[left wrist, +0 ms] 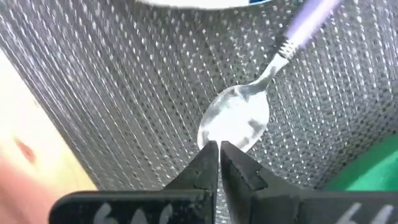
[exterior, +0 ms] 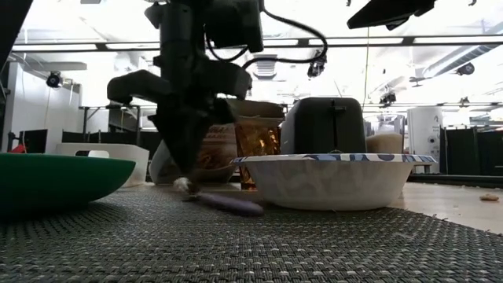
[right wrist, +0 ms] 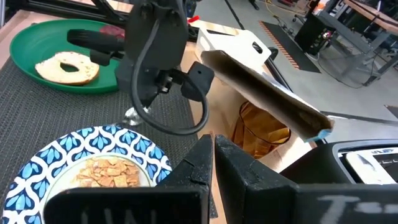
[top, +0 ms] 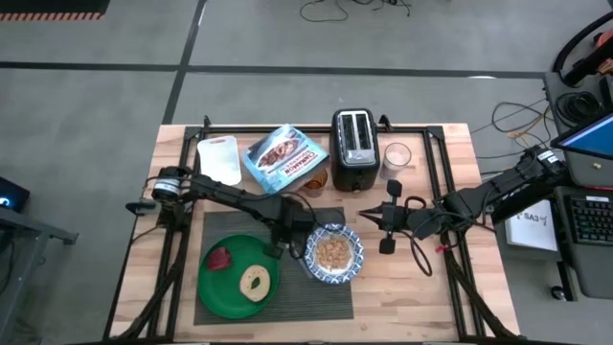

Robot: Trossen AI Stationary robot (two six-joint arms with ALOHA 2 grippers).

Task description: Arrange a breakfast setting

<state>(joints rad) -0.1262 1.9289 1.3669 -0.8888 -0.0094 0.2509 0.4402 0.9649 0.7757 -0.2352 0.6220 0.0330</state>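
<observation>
My left gripper (left wrist: 219, 148) closed just above the metal spoon (left wrist: 239, 118) bowl tip, spoon flat on placemat (top: 330, 292) between green plate (top: 215, 285) and cereal bowl (top: 334, 253), handle pointing toward the bowl, right gripper (top: 387, 218) closed, idle right of toaster (top: 352, 147), wooden table (top: 479, 240), grey floor beyond.

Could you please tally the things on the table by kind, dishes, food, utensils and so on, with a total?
Dishes: 2, green plate, patterned bowl
Food: 3, bagel, red fruit, cereal
Utensils: 1, spoon
Mats: 1, placemat
Appliances: 1, toaster
Packages: 1, cereal box
Trays: 1, white tray
Glasses: 2, amber glass, clear glass
Total: 12
</observation>
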